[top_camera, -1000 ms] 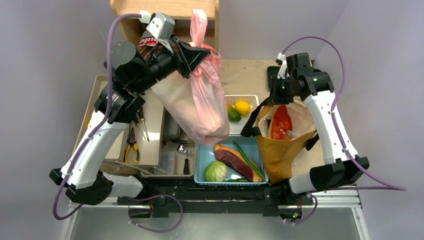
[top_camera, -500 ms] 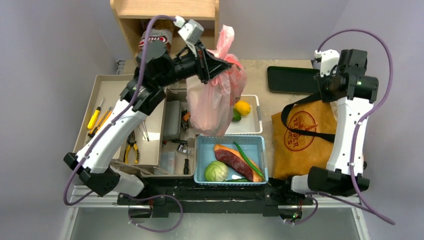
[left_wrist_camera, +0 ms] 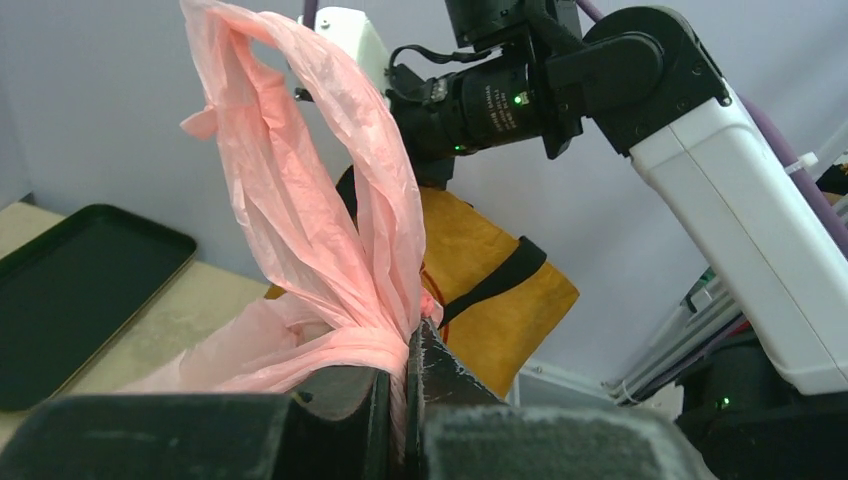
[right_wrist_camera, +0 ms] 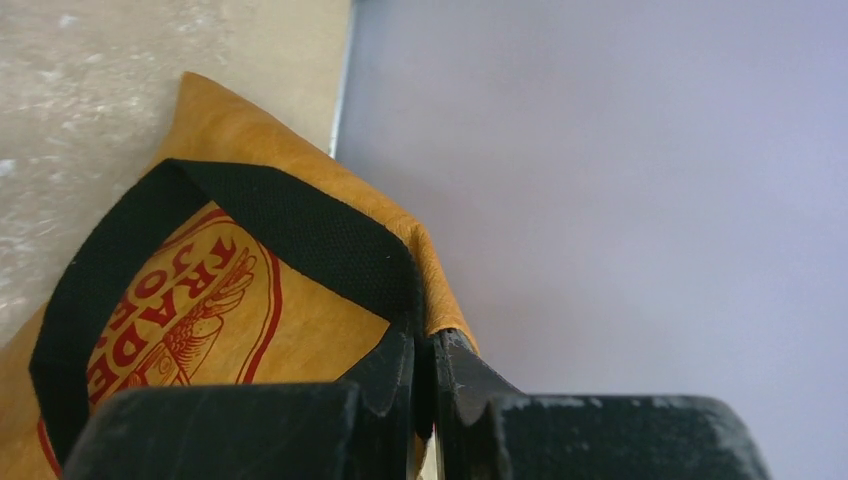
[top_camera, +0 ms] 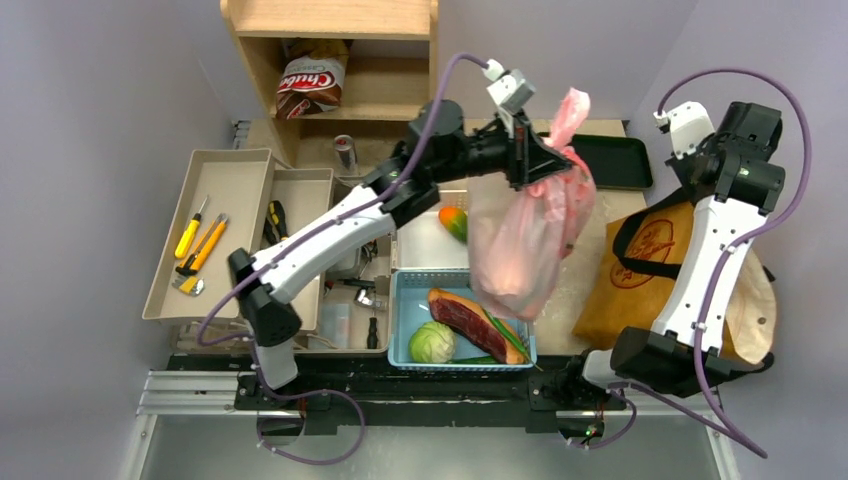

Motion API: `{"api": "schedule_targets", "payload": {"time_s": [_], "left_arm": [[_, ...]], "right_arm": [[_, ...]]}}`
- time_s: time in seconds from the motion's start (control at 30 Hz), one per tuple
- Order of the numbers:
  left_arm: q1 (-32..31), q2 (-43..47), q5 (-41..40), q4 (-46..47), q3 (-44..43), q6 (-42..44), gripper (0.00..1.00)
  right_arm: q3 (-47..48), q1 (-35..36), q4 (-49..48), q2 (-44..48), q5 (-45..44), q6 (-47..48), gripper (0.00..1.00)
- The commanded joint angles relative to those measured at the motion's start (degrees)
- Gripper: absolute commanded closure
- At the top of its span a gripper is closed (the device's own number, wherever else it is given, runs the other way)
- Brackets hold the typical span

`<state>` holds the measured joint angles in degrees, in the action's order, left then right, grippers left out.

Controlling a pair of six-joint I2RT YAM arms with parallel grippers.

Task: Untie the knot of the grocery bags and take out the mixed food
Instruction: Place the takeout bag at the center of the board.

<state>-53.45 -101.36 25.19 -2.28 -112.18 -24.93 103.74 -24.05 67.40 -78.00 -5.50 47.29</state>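
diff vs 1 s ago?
Left gripper, still clamped on the pink bag, carried it right, from the shelf to over the right end of the blue basket. Right gripper, still holding the paper bag, dragged it further right; it went from standing open to lying over. Basket contents and tool trays unchanged.

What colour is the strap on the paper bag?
The strap is black; right wrist view shows it best.

Glossy pink plastic bag (left_wrist_camera: 330, 270), matt brown paper bag (right_wrist_camera: 320, 340), woven strap (right_wrist_camera: 270, 215)
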Motion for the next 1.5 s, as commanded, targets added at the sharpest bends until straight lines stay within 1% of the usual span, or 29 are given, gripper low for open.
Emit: {"api": "schedule_targets", "payload": {"time_s": [0.0, 0.03, 0.07, 0.1, 0.13, 0.17, 0.2, 0.27, 0.37, 0.43, 0.5, 0.63, 0.67, 0.77, 0.83, 0.9, 0.97, 1.03, 1.17, 1.27, 1.33, 1.4, 1.47], "left_arm": [[-3.2, -6.0, -4.2, 15.2, -11.8, -6.5, 1.0], [-3.8, -8.1, -5.0, 16.2, -13.6, -7.8, 1.0], [-4.4, -9.9, -6.1, 17.0, -15.3, -8.7, 1.0], [-5.1, -11.7, -6.7, 17.6, -16.6, -9.1, 1.0], [-5.8, -13.0, -7.5, 18.3, -17.3, -9.1, 1.0], [-6.4, -14.0, -8.1, 19.4, -17.2, -9.4, 1.0], [-6.7, -15.0, -8.4, 20.7, -16.4, -10.1, 1.0], [-7.2, -16.8, -8.6, 21.8, -15.2, -11.2, 1.0], [-7.6, -19.5, -8.3, 24.0, -11.6, -11.5, 1.0], [-7.7, -21.3, -7.9, 23.8, -10.3, -10.9, 1.0], [-7.6, -23.6, -6.5, 24.2, -9.5, -11.1, 1.0], [-7.8, -26.6, -6.0, 22.7, -8.3, -9.2, 1.0], [-7.8, -26.9, -6.1, 22.3, -7.6, -8.8, 1.0], [-7.6, -27.2, -6.1, 21.1, -5.6, -8.3, 1.0], [-7.4, -26.8, -5.0, 20.8, -4.4, -7.8, 0.96], [-7.2, -26.4, -5.5, 20.3, -3.9, -6.5, 0.95], [-6.8, -26.8, -7.2, 18.6, -6.3, -5.4, 0.97], [-6.2, -28.1, -8.6, 17.7, -10.7, -4.9, 0.98], [-5.6, -30.7, -12.3, 19.5, -20.2, -0.8, 1.0], [-5.7, -31.3, -14.7, 22.2, -20.9, -4.0, 1.0], [-5.8, -30.9, -12.9, 23.5, -18.5, -8.5, 1.0], [-6.5, -30.5, -10.5, 25.9, -15.2, -13.3, 1.0], [-7.3, -30.3, -9.9, 26.8, -12.9, -17.3, 1.0]], "right_arm": [[5.7, -1.0, -12.8, 1.0, -2.1, 5.7, 1.0], [5.8, -1.0, -12.7, 0.7, -2.2, 5.6, 0.97], [6.2, -1.0, -12.4, 0.3, -2.5, 5.2, 0.9], [6.9, -1.0, -11.4, 0.0, -2.8, 4.6, 0.79], [8.0, -1.0, -9.9, -0.3, -2.8, 3.5, 0.66], [9.3, -1.1, -8.0, -0.6, -2.5, 2.4, 0.57], [11.1, -1.1, -5.6, -0.8, -1.5, 1.2, 0.5], [15.4, -1.1, -0.8, -1.2, 0.5, -1.6, 0.4], [23.0, -1.1, 7.8, -2.4, 3.9, -6.2, 0.31], [25.5, -1.0, 12.2, -2.2, 7.2, -8.4, 0.29], [24.6, -1.0, 14.8, -0.5, 11.1, -9.6, 0.27], [17.5, -1.0, 17.6, 4.1, 18.4, -10.3, 0.24], [16.0, -1.0, 18.5, 4.7, 21.4, -10.6, 0.23], [12.3, -1.0, 18.9, 6.2, 26.6, -10.7, 0.22], [9.0, -1.0, 18.9, 7.6, 29.9, -10.4, 0.21], [7.0, -1.0, 18.9, 7.9, 33.2, -11.1, 0.22], [6.2, -1.0, 18.9, 7.2, 36.7, -12.8, 0.23], [6.4, -1.0, 18.8, 6.2, 39.9, -14.9, 0.24], [5.6, -1.0, 17.1, 6.2, 46.1, -18.2, 0.29], [2.7, -1.0, 11.8, 9.0, 45.6, -22.7, 0.3], [1.5, -1.0, 8.9, 10.6, 43.3, -24.9, 0.3], [1.6, -1.0, 8.2, 11.2, 41.1, -25.7, 0.31], [2.0, -1.0, 8.2, 11.1, 39.8, -26.2, 0.31]]}}
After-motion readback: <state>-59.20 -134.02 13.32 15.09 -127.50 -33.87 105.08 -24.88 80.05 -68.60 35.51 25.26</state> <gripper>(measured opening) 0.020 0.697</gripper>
